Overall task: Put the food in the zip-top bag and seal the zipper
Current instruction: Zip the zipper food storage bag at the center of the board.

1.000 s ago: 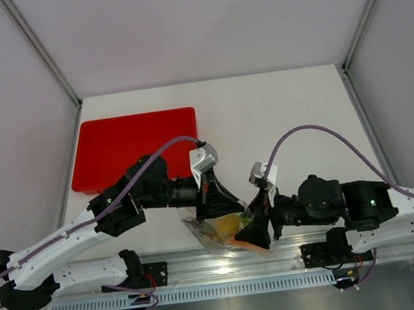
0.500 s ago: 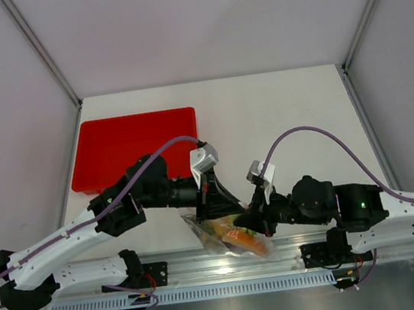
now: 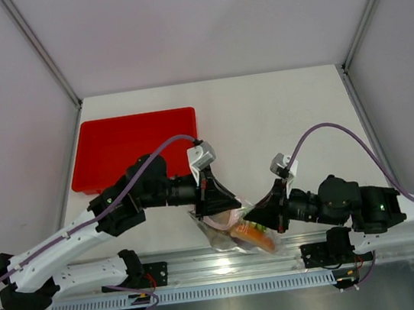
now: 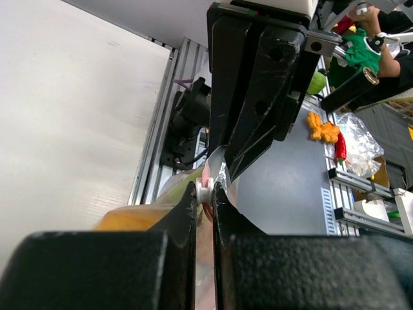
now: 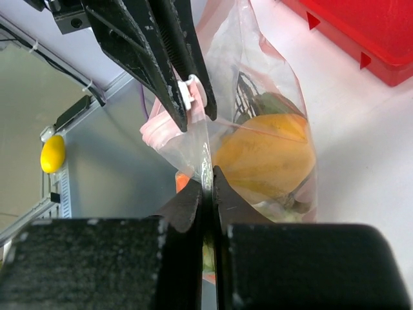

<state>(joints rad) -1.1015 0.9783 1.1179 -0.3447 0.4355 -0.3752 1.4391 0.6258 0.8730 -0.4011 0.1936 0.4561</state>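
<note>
We have the zip-top bag (image 3: 231, 231), food (image 5: 264, 155) inside, at the counter (image 3: 278, 114) near edge, left hand (image 4: 205, 190) clamped on the zipper (image 5: 155, 132), right hand (image 5: 208, 177) pinching the bag's edge beside it; likely risk is slick plastic slipping out, leaving the mouth part-open; no readable labels.

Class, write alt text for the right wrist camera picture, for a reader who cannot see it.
The right gripper pinches the edge of a clear zip-top bag, while the left gripper above clamps its zipper. A yellow-orange fruit shows inside the bag; a red tray sits at upper right.
</note>
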